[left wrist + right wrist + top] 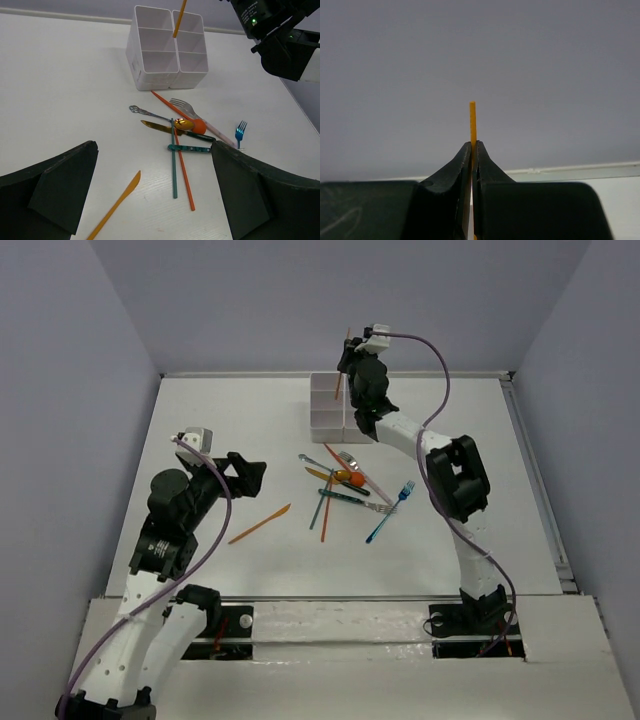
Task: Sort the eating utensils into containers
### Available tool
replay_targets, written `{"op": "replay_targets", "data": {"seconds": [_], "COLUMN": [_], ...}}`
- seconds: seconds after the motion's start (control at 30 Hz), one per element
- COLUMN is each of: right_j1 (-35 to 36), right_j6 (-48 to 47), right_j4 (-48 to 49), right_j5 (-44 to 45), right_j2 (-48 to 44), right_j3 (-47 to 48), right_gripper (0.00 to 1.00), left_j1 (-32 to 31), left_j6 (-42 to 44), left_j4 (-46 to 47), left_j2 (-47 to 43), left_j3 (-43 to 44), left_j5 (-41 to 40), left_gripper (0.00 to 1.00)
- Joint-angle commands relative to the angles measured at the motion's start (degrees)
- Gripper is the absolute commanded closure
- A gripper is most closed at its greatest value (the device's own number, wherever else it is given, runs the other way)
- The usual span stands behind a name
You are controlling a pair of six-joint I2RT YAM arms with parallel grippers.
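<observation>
Gripping orange stick (472, 117) in right hand (473, 150), bin (150, 75) below; holding left hand (248, 473) wide, utensils (180, 135) ahead on surface (65, 90).

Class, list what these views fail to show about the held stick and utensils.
Right wrist view: lower end of the orange stick, hidden by the shut right hand.
Left wrist view: stick's top, cut off by the upper edge.
Top external view: which compartment of the containers the stick hangs over; too small.
Left wrist view: lower end of the orange knife, cut by the bottom edge.
</observation>
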Motion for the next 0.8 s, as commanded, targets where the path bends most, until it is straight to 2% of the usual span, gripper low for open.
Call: {"op": "replay_targets", "data": {"seconds": [0.0,0.27,0.43,0.63,0.77], "right_j1": [-1.17,-1.70,-1.70,-1.70,-1.70], "right_j6": [-2.82,-3.52,-3.87,-1.76,-2.20], "right_j4": [7.88,6.22,6.31,11.31,12.63], "right_j5": [0.13,-2.94,-3.91,-6.80,-8.48], "right_j2": [4.00,13.04,15.25,9.64,6.99], "right_j3": [8.37,19.43,22.44,11.73,8.91], "right_gripper": [1.00,1.00,1.00,1.00,1.00], "left_j1": [2.15,4.00,4.52,5.05,5.05], "left_j6": [0.24,0.32,0.24,0.15,0.15], "left_j4": [2.93,3.10,3.01,3.19,3.28], "left_j2": [1.40,2.28,2.55,2.72,2.55], "left_j3": [0.31,0.31,0.31,0.22,0.22], "left_j5": [1.65,2.27,2.27,2.80,2.88], "left_gripper": [0.01,0.01,0.01,0.01,0.01]}}
